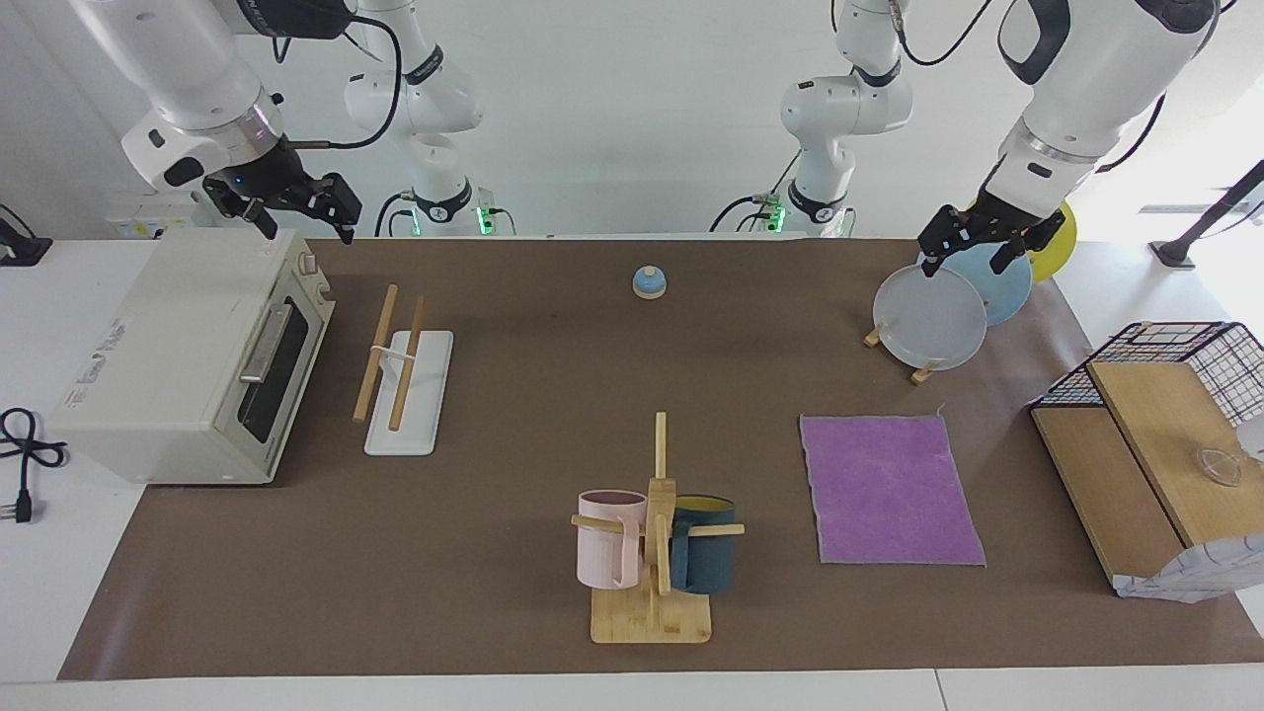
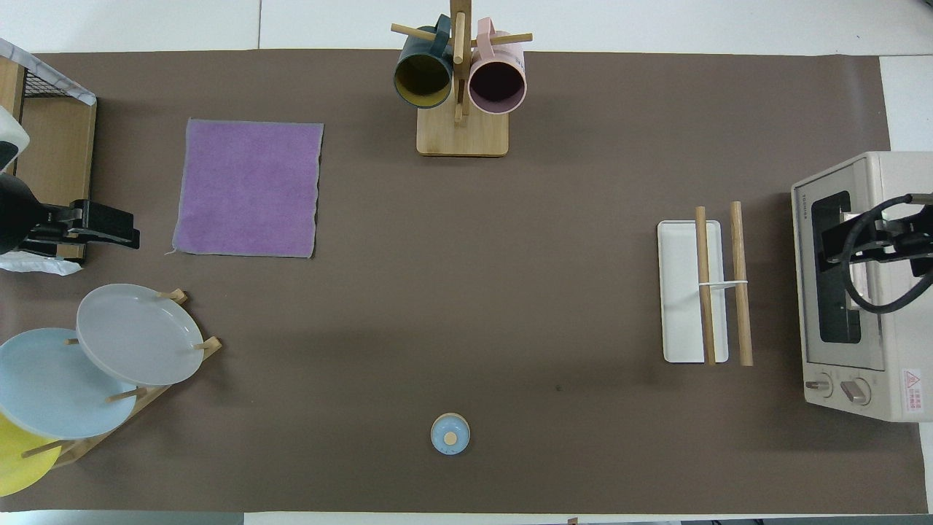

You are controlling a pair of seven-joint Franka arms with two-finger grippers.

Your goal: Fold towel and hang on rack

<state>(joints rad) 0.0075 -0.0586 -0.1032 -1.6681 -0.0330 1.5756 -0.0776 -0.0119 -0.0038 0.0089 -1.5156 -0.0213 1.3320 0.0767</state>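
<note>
The right claw [image 1: 296,207] hangs over the toaster oven [image 1: 188,355] at the right arm's end of the surface, its fingers spread and holding nothing. This arm waits.

Just beside the oven stands the rack [image 1: 405,380]: two pale wooden rods on a thin white upright over a flat white base. The rods run from nearer the robots to farther from them, so a cloth would drape across them toward either end of the surface. Nothing hangs on it yet.

At the middle, farther out, sits a mug stand [image 1: 652,553] with two mugs.

The towel [image 1: 889,489] lies flat and unfolded, purple face up, toward the left arm's end of the surface, well apart from the rack. It is close to square, with slightly wavy edges and no long axis to favour.

The left claw [image 1: 983,242] hovers beyond the plates [image 1: 933,316], released and empty. The towel lies outward from it, farther from the robots, so I judge the left arm the nearer one for the first fold.
</note>
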